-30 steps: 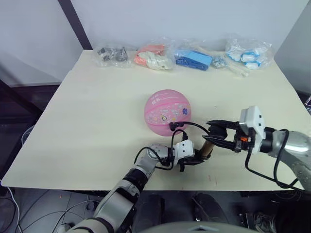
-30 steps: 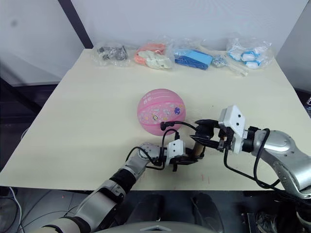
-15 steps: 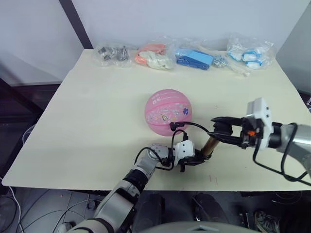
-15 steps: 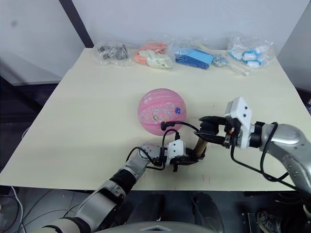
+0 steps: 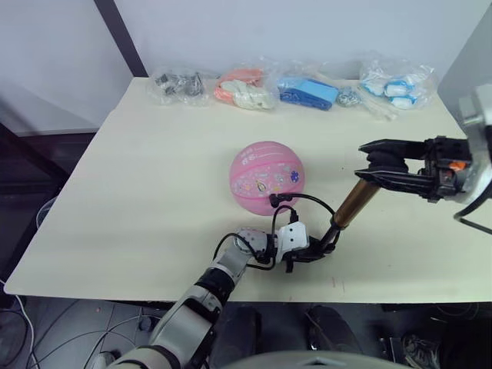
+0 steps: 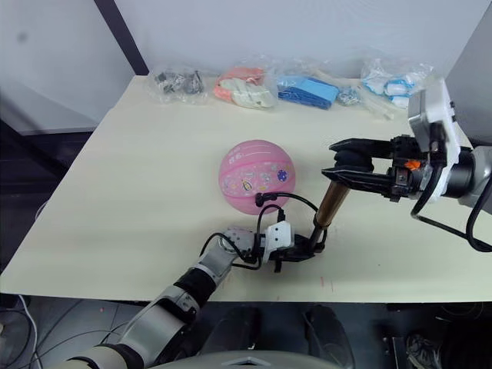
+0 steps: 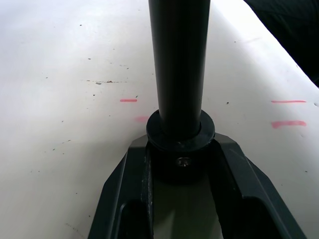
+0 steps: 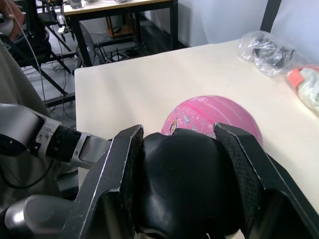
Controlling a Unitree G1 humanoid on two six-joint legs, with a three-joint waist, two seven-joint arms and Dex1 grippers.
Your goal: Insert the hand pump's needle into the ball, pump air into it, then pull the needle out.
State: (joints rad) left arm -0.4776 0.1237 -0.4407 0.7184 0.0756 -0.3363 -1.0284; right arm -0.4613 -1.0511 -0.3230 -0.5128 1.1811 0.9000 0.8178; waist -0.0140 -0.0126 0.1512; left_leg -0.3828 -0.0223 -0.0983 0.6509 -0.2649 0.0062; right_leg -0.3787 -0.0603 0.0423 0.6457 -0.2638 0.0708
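The pink ball (image 5: 267, 178) rests mid-table. A thin black hose (image 5: 307, 198) loops from the hand pump's base to a small black fitting (image 5: 274, 201) pressed against the ball's near side; the needle's pin is hidden there. The hand pump (image 5: 352, 205) stands tilted, its gold cylinder rising up and to the right. My left gripper (image 5: 314, 252) is shut on its black bottom cap (image 7: 180, 144) at the table's front. Above, my right gripper (image 5: 361, 161) is shut on the black handle (image 8: 182, 184).
Several clear bags of small items (image 5: 246, 90) line the table's far edge. The table's front edge (image 5: 254, 296) runs just below my left gripper. Pale bare tabletop (image 5: 146, 192) lies left of the ball.
My right gripper has risen and moved right with the handle, so the gold cylinder shows much longer. The left gripper, pump base and ball stay put.
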